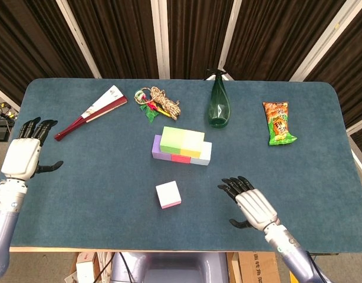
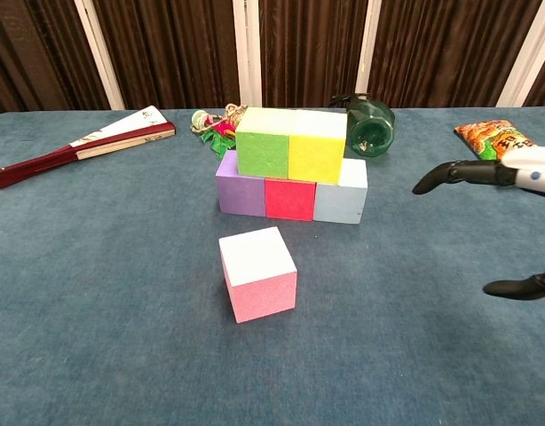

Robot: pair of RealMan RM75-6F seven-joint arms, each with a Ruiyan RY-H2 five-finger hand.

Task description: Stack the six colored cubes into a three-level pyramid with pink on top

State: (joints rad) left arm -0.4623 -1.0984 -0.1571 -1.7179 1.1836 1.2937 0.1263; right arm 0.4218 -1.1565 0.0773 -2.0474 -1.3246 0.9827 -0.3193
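Only the head view shows the left hand (image 1: 20,158), empty with fingers spread; both views show the right hand (image 1: 252,204), also empty with fingers spread, near the pink foam cube (image 1: 168,194).

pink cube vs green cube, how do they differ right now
The pink cube sits alone on the table, turned at an angle; the green cube sits square on the second level, resting on the purple cube and red cube. The pink cube touches nothing else; the green cube is flush against the yellow cube. Both look the same size, with pale tops.
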